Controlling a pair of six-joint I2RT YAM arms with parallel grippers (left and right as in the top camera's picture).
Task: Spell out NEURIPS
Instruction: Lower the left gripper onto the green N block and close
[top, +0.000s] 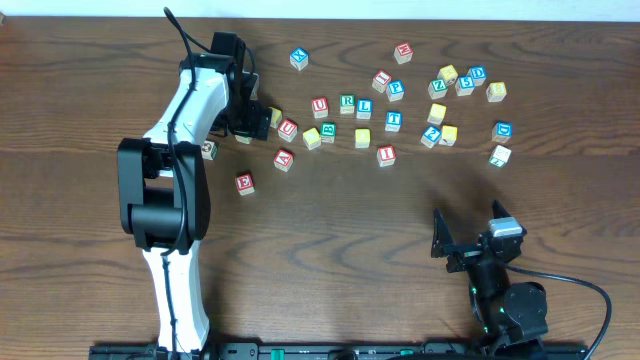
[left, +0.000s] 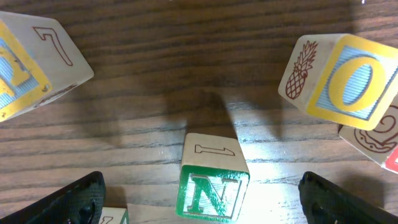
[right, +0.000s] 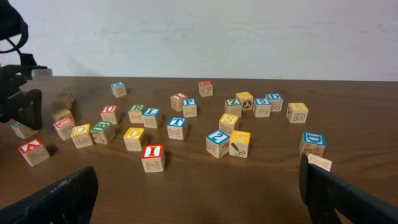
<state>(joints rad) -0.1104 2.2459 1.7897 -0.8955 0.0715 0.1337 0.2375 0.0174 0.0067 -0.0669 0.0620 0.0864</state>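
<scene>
Wide open at L gripper (left: 208, 202), nothing held; low over table (top: 330, 250), straddling green N block (left: 211, 186) w/o touching. Same at R gripper (right: 198, 196): fully spread, empty, front-right. Red E block (top: 244, 183) alone, red I block (top: 386, 155) mid-table, other letter blocks (top: 394, 120) scattered behind.

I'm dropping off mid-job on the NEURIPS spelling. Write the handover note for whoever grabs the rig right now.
Left tool: open, low over the table, green N cube between the jaws, not gripped.
Right tool: open, empty, at the right front of the table.
Scattered, readable overhead: red E, red U, green R, red I; P and S not surely identified.
Done: no letters lined up.
Left: the whole word, likely starting with N.
</scene>
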